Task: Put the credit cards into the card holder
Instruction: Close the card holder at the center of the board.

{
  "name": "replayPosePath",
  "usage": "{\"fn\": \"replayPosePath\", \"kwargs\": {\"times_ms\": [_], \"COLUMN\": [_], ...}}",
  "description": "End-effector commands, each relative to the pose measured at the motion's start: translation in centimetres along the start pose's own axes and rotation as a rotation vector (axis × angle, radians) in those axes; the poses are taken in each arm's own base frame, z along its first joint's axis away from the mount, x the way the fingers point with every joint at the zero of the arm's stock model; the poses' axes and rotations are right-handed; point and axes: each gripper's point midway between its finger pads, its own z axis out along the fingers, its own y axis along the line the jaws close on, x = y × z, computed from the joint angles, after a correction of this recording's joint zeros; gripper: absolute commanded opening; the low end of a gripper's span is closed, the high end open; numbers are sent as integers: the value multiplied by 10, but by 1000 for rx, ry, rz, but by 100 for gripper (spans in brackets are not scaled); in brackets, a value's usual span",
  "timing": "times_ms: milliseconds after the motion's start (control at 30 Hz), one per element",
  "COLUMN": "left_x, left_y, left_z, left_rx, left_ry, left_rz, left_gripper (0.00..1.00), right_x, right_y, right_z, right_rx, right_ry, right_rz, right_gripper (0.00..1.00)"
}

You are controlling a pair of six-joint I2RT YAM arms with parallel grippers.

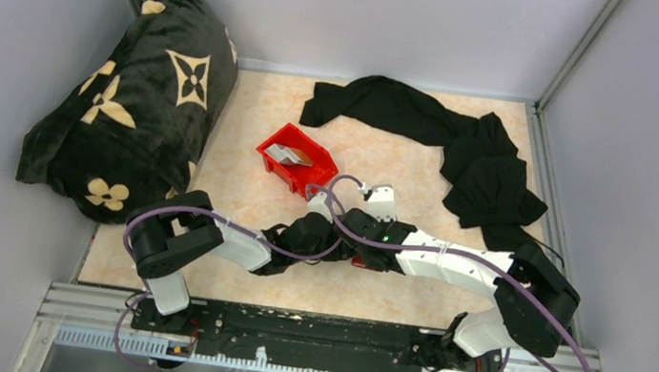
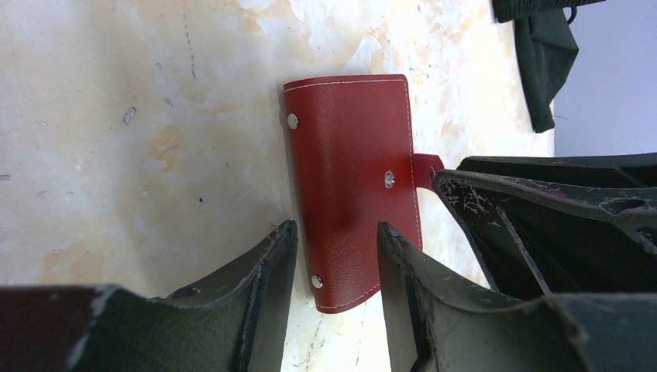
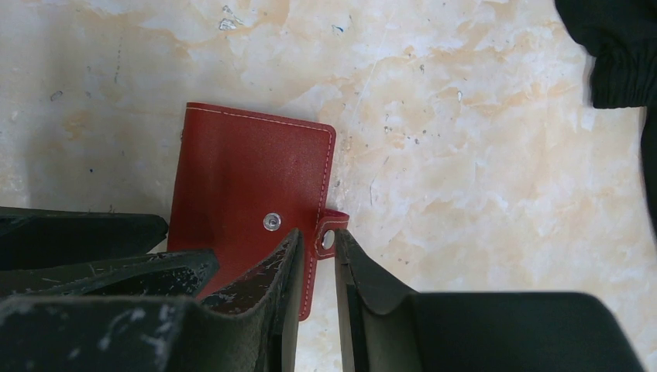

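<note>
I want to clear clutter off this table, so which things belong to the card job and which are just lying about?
For the job: card holder; credit cards, in the red bin.
Lying about: black clothing; patterned dark cushion.

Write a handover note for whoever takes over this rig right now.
Left gripper: open, straddling one end of the card holder.
Right gripper: jaws narrowly apart around the snap tab; grip unconfirmed.
Card holder: folded shut, flat on the table.
Credit cards: in the red bin.
Done: no card loaded.
Left: open the holder, fetch the cards, slot them in.
</note>
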Motion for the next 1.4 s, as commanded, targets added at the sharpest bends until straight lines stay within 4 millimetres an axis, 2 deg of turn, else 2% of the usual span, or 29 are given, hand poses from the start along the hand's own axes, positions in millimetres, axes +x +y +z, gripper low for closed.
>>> {"fn": "replayPosePath", "kwargs": {"times_ms": [0, 567, 733, 1100, 1367], "left_x": [53, 54, 55, 55, 58], "left_y": [71, 70, 71, 77, 81], "left_z": [-14, -14, -14, -17, -16], "left_rx": [-216, -212, -212, -234, -246], "left_ry": [178, 181, 182, 175, 186], "left_rz": [60, 58, 57, 56, 60], "left_gripper": [51, 51, 51, 50, 50], "right_x": [-13, -6, -4, -13, -17], "right_y": [2, 6, 5, 10, 17], "right_z": [-4, 0, 1, -2, -1], "right_rx": [11, 10, 14, -17, -35], "right_ry": [-35, -17, -13, -41, -52], "right_rz": [5, -6, -7, 3, 3], "right_gripper": [22, 22, 16, 2, 0]}}
